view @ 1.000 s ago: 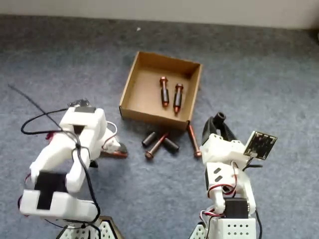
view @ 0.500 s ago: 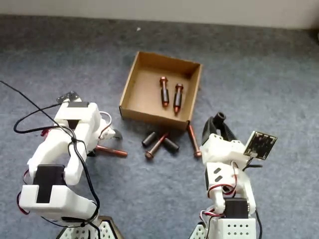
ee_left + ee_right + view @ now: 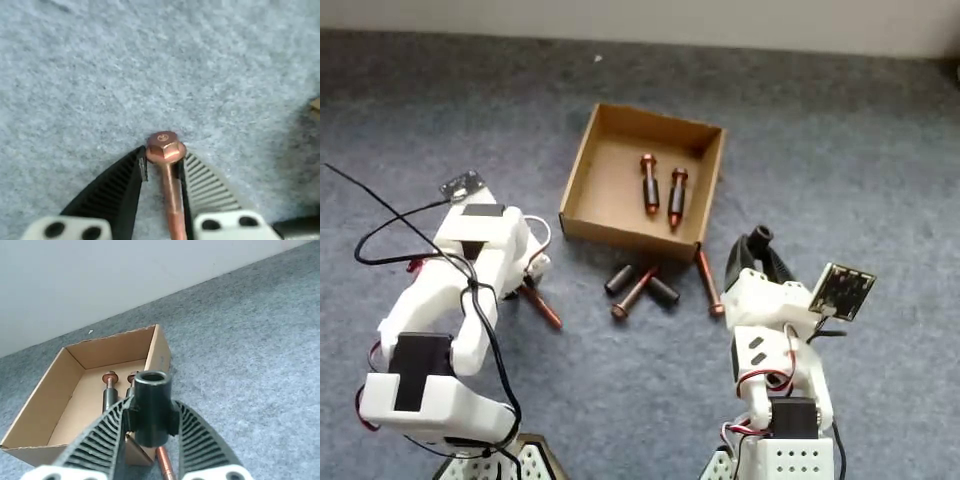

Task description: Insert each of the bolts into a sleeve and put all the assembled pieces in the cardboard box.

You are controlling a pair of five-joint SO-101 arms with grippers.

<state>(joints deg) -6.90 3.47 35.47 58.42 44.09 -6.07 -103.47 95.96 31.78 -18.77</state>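
My left gripper (image 3: 162,167) is closing on a copper bolt (image 3: 169,180), head outward, on the carpet. From above, that bolt (image 3: 541,305) slants out from under the left arm, left of the cardboard box (image 3: 582,185). My right gripper (image 3: 150,425) is shut on a black sleeve (image 3: 151,407), its open end facing outward; in the high view the sleeve (image 3: 760,240) sits right of the box's near corner. Two assembled pieces (image 3: 662,190) lie inside the box. In front of the box lie two black sleeves (image 3: 618,279) (image 3: 663,291) and two loose bolts (image 3: 633,292) (image 3: 708,282).
Grey carpet covers the whole work area, with open room left and right of the box. A black cable (image 3: 390,235) loops over the left arm. A pale wall strip runs along the far edge.
The left arm has turned its bolt: it lay level pointing right, and now slants down toward the near side. The right arm has kept still with its sleeve.
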